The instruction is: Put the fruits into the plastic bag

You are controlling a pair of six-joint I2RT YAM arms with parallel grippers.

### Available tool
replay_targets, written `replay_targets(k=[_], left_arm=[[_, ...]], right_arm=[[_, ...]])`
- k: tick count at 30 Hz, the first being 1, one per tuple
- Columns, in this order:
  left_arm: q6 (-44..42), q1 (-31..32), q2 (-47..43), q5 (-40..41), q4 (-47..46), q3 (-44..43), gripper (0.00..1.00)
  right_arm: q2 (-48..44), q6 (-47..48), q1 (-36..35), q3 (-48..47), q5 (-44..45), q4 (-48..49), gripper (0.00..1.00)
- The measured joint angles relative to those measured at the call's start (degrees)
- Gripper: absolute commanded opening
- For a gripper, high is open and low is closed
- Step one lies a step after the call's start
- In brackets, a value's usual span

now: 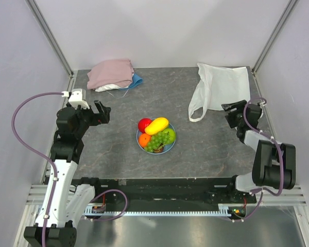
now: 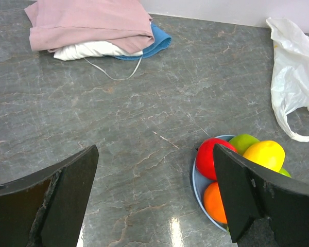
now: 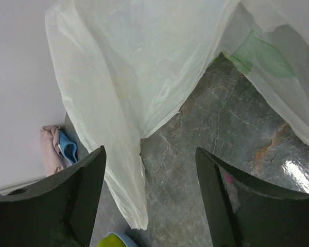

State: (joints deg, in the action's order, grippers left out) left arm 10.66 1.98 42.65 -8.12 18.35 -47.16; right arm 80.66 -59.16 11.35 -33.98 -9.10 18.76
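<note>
**A:** Where are the fruits (image 1: 155,134)?

**B:** All heaped on the light-blue plate (image 2: 198,184), around the middle of the bench (image 1: 113,149). The red apple (image 1: 144,124) is at the far left of the heap. The yellow mango (image 1: 157,125) lies beside it, touching it. The orange (image 1: 144,139) is at the near left, the green grapes (image 1: 155,143) are on the near side, and the green apple (image 1: 168,135) is on the right.

**A:** And the plastic bag (image 1: 221,85)?

**B:** It lies flat on the bench at the far right, well apart from the plate. One loop handle trails toward the near left. The right wrist view shows a green leaf print (image 3: 262,56) on it.

**A:** What is the left hand (image 1: 103,111) doing?

**B:** It hangs above the bench to the left of the plate, released. Its fingers are spread wide with bare bench and the edge of the fruit plate showing between them. In its own wrist view the plate sits just behind its right finger.

**A:** And the right hand (image 1: 230,109)?

**B:** It is at the near edge of the bag, on the right side of the bench. Its fingers (image 3: 67,200) stand apart and grasp nothing. A crinkled fold of the bag and some bare bench show in the gap between them. I cannot tell whether either finger touches the plastic.

**A:** Is anything else on the bench?

**B:** A folded pink cloth (image 1: 110,73) sits at the far left. It rests on something white (image 1: 110,87) and something blue (image 1: 137,80).
</note>
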Motion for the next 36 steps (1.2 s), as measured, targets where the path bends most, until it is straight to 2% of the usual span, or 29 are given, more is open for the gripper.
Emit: replay_targets(k=[13, 19, 23, 29, 30, 32, 33, 36], left_arm=[[0.0, 0.0, -1.4, -0.1, 0.0, 0.5, 0.99], [0.0, 1.3, -3.9, 0.3, 0.0, 1.1, 0.99], [-0.1, 2.8, -3.8, 0.3, 0.0, 1.2, 0.99], [-0.1, 3.7, -2.6, 0.2, 0.0, 1.4, 0.99], [-0.1, 3.7, -2.6, 0.2, 0.0, 1.5, 0.99], [-0.1, 3.7, -2.6, 0.2, 0.0, 1.6, 0.99], [-0.1, 3.7, -2.6, 0.2, 0.0, 1.6, 0.99], [-0.1, 3.7, -2.6, 0.0, 0.0, 1.6, 0.99]], right_arm=[[13.0, -7.4, -3.2, 0.7, 7.5, 10.9, 0.64], [19.4, -11.1, -4.6, -1.2, 11.0, 15.8, 0.62], [22.4, -13.4, -5.2, -2.1, 13.0, 19.8, 0.56], [27.1, -15.1, -6.0, -5.0, 14.6, 22.2, 0.34], [27.7, -15.1, -6.0, -5.5, 14.6, 22.3, 0.27], [28.7, -14.6, -6.0, -6.3, 14.6, 22.5, 0.20], [28.9, -14.3, -6.0, -6.6, 14.6, 22.4, 0.12], [29.1, -12.6, -6.0, -7.1, 14.6, 21.9, 0.00]])
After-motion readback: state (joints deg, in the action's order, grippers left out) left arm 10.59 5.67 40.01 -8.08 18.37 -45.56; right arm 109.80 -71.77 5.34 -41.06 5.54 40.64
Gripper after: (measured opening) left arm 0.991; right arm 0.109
